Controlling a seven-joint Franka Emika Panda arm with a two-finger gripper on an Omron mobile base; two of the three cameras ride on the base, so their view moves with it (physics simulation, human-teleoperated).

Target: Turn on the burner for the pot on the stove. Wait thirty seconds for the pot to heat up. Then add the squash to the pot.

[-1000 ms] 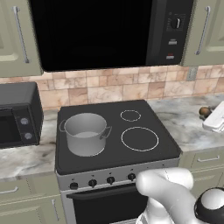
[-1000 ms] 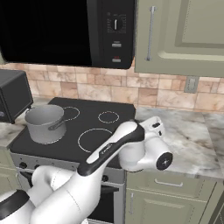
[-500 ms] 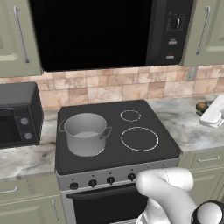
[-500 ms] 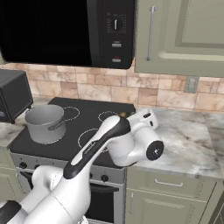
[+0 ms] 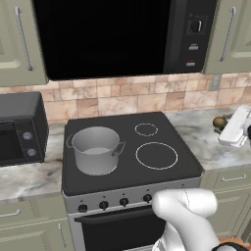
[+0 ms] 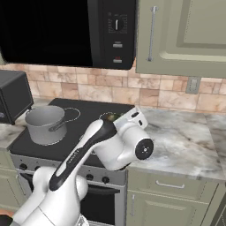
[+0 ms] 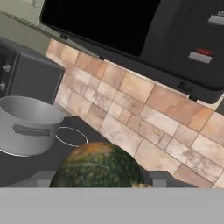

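Squash (image 7: 98,166) sits right between the two tips of the hand (image 7: 98,179).
The hand is wide around the squash and seems to hold it, up over the stove (image 6: 88,117). The pot (image 6: 45,125) stands well apart, on the stove's other side.

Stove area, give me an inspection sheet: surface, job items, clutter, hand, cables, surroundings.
Surface: black glass stove set between stretches of marble counter; large white ring bare.
Job's things: pot on the stove's left side, no lid; squash off to the pot's right.
Clutter: toaster oven on the left counter.
Hand: hand closed on the squash, near the stove's right rear.
Cables: nothing seen.
Surroundings: microwave above, tiled wall, green cabinets.
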